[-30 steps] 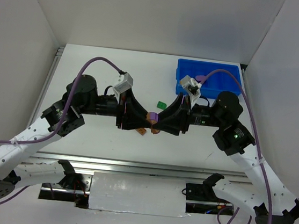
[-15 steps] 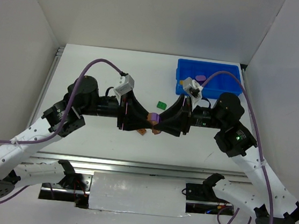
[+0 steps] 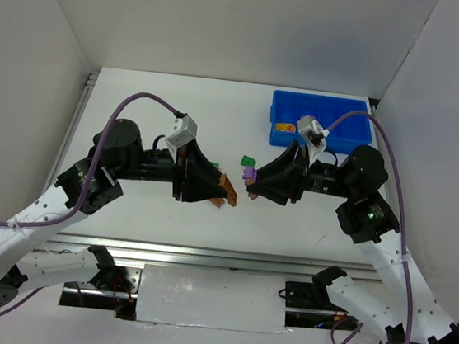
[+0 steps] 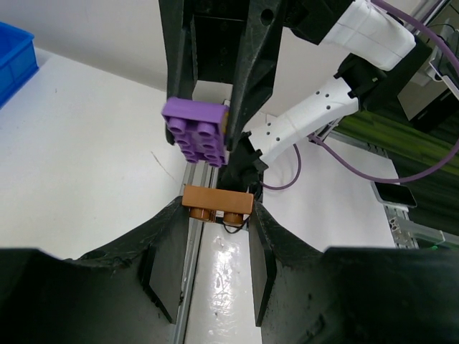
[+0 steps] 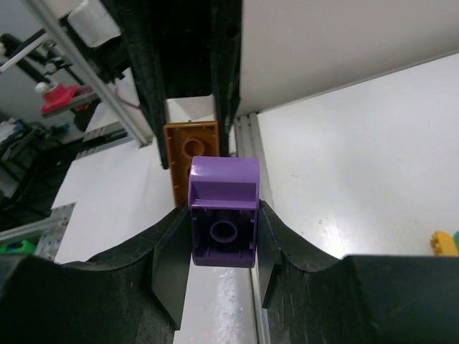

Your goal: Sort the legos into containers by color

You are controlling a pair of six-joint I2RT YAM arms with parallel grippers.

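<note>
Matte white table (image 3: pixel 154 105); left jaws pinch studded brown brick (image 4: pixel 216 203), right jaws pinch glossy purple brick (image 5: pixel 224 211).

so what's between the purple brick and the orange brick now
Only a short stretch of bare white table, seen in the top view: the purple brick and the orange brick are apart.

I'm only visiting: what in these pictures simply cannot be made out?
Top view: the blue tray has its near side hidden behind a purple cable and a white camera. The yellowish bit inside is too small to identify.
Top view: the orange speck beside the held brown brick is too small to identify.
Right wrist view: right of the held purple brick, a yellow brick is cut off by the edge.
Left wrist view: the tray is cut off by the left edge.
</note>
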